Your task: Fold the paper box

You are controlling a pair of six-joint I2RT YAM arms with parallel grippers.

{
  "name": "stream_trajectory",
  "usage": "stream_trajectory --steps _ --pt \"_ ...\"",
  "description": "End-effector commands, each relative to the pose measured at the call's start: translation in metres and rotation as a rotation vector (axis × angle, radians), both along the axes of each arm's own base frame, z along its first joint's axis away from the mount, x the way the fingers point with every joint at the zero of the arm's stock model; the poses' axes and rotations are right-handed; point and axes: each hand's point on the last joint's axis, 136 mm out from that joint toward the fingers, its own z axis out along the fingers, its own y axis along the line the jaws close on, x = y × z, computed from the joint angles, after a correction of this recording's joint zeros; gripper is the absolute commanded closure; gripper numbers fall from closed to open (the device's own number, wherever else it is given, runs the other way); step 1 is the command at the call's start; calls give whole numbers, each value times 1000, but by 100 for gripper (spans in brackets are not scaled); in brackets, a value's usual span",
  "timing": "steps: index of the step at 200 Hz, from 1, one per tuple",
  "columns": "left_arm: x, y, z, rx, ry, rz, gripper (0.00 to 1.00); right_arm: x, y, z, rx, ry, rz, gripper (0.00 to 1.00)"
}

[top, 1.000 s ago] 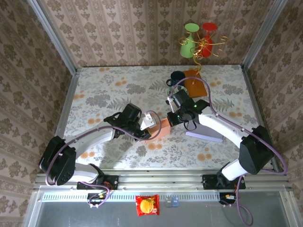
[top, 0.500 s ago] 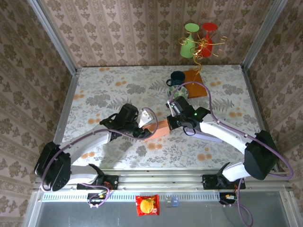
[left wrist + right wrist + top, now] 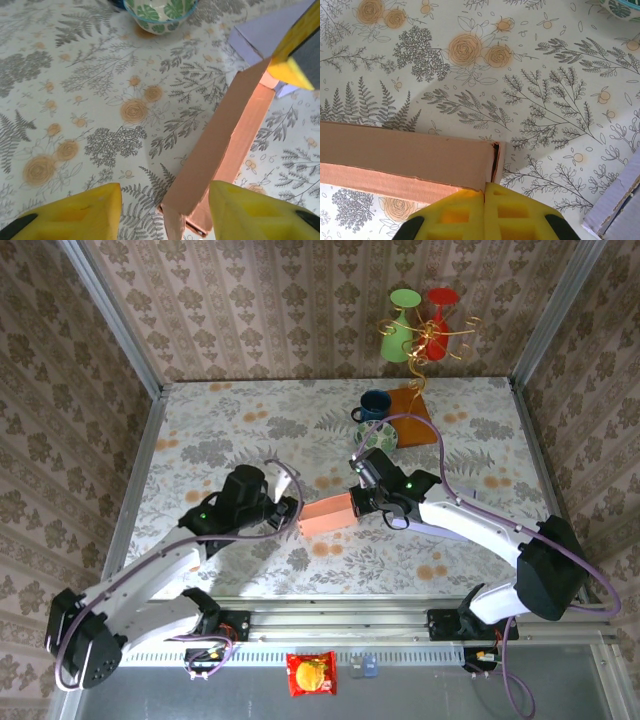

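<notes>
Paper box (image 3: 326, 515) — salmon cardboard, long and narrow — lies on the flowered tabletop (image 3: 220, 420), about midway between the left and right edges and nearer the near edge than the far one. Its long axis runs roughly left to right, the right end set a little farther back.

Left gripper (image 3: 165, 222) sits at the box's left end. Its yellow pads (image 3: 75, 212) stand wide apart, and in the left wrist view the box's end lies between them. One pad is clear of the cardboard. Whether the other touches it cannot be told.

Right gripper (image 3: 484, 195) is at the box's right end. Its yellow fingertips (image 3: 455, 215) are pressed together with no gap and set against the edge of the end corner. Whether a thin flap is caught between them cannot be told. A dark slit shows at that corner where two panels meet.

A lavender cardboard piece (image 3: 620, 205) lies flat just beyond the box's right end. A leaf-patterned bowl (image 3: 378, 438) stands behind the box, with a dark blue mug (image 3: 375, 403) just behind the bowl. Beside the mug, near the far edge, an orange-brown base (image 3: 405, 400) carries a gold wire stand (image 3: 428, 340) with a green cup (image 3: 397, 338) and a red cup (image 3: 441, 297).

A red snack packet (image 3: 311, 674) lies off the tabletop, past the rail at the near edge.
</notes>
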Motion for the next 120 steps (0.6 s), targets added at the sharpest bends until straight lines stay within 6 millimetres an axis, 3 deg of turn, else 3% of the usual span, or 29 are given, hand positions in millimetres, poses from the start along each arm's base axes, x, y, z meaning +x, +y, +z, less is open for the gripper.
stream_trajectory --steps 1,37,85,120 --pt "-9 25 -9 -13 185 163 57 5 1 6 -10 -9 -34 100" --pt "-23 29 -26 -9 432 180 64 5 4 5 -11 5 -27 100" --pt "-18 12 -22 -16 402 113 56 5 5 5 -12 13 -24 100" --pt "-13 14 -27 63 363 100 53 4 5 3 -13 18 -21 100"
